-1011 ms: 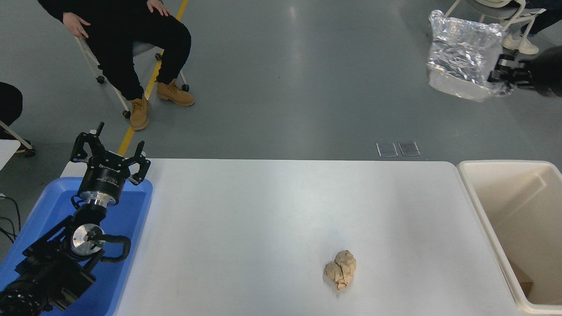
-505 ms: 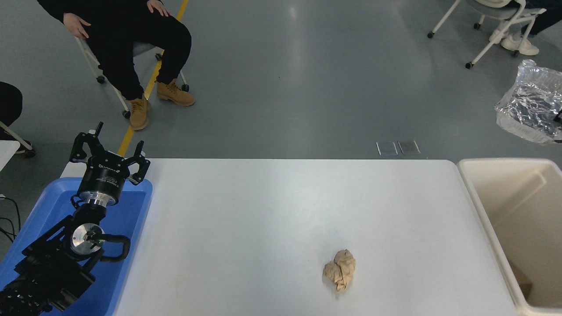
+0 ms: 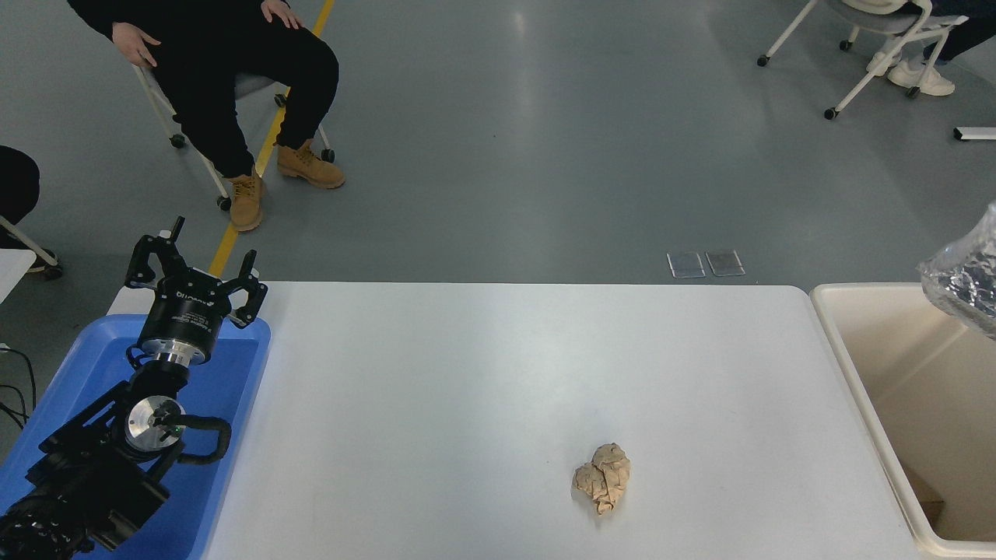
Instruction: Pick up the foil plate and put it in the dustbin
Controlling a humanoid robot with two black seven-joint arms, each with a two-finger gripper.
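The shiny crinkled foil plate shows only as a corner at the right edge, hanging above the far rim of the cream dustbin. The rest of the plate runs out of the picture. My right arm and its gripper are out of view past the right edge. My left gripper is parked at the lower left over a blue tray, with its fingers spread open and empty.
A blue tray lies at the table's left end under the left arm. A crumpled brown paper ball lies on the white table. A person sits on a chair at the far left; chairs stand at the far right.
The foil plate has moved right and down, from high above the floor to just over the dustbin, mostly out of frame. The right gripper has left the view. The left arm has not moved.
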